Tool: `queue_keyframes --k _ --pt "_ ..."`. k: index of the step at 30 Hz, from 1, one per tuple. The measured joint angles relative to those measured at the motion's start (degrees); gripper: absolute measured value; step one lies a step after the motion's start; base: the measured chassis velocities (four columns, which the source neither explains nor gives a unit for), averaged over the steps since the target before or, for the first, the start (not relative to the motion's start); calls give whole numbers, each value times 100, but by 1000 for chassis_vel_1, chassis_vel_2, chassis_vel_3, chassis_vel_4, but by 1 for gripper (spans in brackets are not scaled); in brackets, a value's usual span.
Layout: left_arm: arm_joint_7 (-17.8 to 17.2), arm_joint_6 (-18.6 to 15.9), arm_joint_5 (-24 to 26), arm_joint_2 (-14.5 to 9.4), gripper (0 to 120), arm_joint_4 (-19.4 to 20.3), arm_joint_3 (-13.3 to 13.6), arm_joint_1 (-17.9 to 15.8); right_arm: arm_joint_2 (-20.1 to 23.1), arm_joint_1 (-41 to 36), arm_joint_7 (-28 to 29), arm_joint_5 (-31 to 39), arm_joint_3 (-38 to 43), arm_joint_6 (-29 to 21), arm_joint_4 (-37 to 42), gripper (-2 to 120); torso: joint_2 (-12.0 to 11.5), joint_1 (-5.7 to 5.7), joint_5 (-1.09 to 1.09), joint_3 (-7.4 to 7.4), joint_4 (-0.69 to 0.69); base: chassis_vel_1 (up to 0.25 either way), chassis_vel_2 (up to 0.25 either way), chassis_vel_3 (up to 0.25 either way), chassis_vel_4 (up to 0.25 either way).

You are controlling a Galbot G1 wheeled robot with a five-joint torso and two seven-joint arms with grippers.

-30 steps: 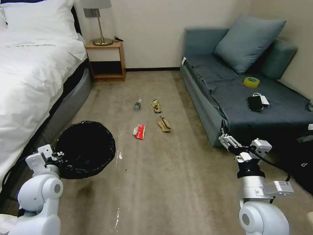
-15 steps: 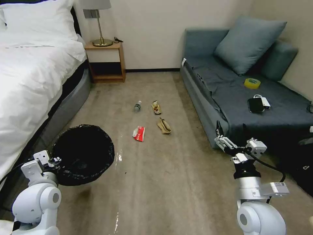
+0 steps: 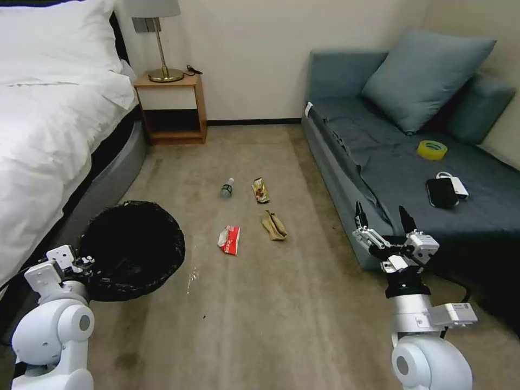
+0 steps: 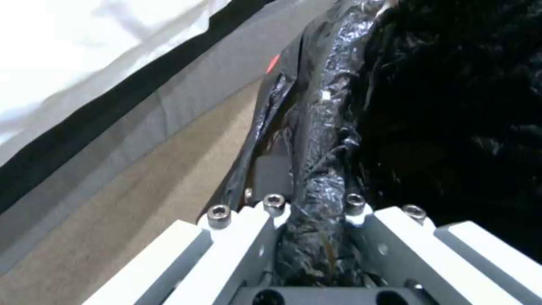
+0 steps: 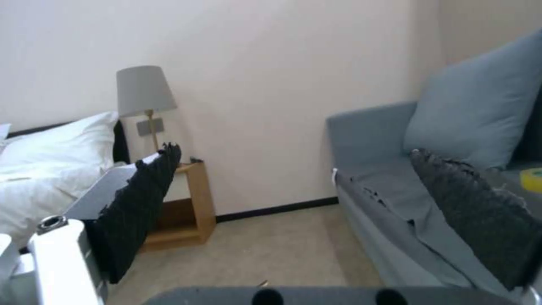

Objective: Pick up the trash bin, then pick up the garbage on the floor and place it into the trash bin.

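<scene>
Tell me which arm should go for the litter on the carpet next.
Right, probably. The left pincer is shut on the trash bin rim, so it is occupied. The right pincer is open and empty beside the sofa, with the tan crumpled paper lying nearest it.

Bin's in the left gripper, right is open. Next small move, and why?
Probably roll forward toward the litter. The left gripper already pinches the trash bin rim; the right gripper hangs open and empty beside the sofa, well short of the nearest piece, the tan crumpled paper.
</scene>
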State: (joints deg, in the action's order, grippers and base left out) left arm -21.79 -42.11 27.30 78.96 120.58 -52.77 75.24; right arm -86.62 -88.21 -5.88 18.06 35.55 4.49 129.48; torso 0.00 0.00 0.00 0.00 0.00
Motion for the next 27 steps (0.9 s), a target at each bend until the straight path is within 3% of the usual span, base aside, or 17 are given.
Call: queue_keyframes --k 27 --pt "-7 -2 32 21 2 -110 -36 -101 4 7 -46 -80 -55 24 -84 100 0 0 0 1 0 -184 183 184 -188"
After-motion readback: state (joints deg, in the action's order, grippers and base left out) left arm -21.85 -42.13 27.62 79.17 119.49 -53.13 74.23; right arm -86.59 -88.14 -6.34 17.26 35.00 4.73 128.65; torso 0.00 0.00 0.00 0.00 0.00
